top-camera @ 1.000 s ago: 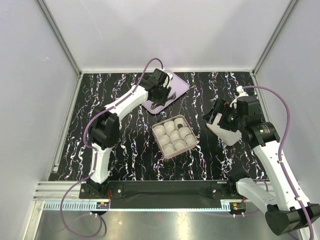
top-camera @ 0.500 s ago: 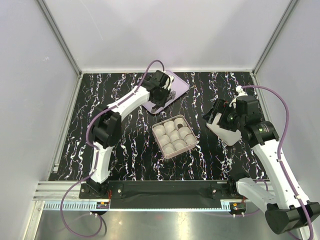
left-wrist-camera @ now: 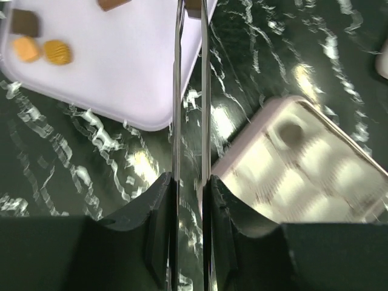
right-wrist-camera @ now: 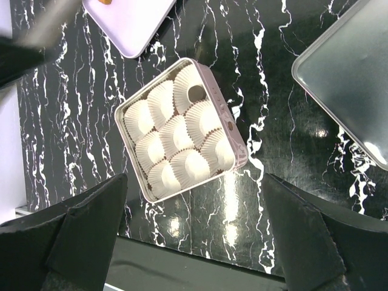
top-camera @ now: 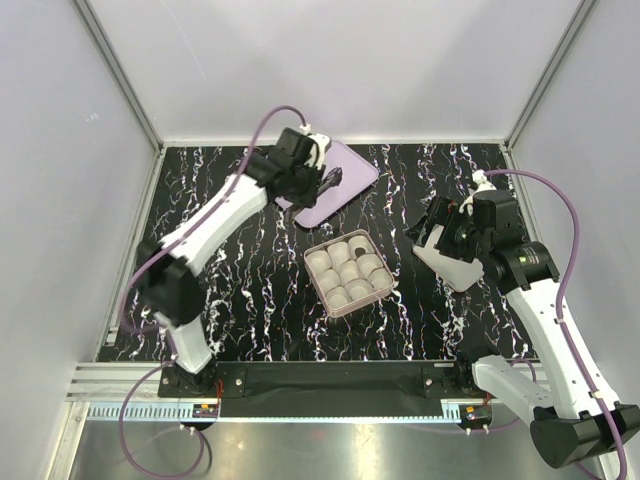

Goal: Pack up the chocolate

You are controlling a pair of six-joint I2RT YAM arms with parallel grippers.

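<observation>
Top external shows left arm (top-camera: 215,215) outstretched, pincer (top-camera: 328,180) pinching chocolate (left-wrist-camera: 193,6) above tray (top-camera: 356,165).

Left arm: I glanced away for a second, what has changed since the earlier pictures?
The left arm swung its elbow out to the left and its wrist shifted left; the left gripper stays over the lilac tray. Right arm, box of white cups and tray did not move.
</observation>
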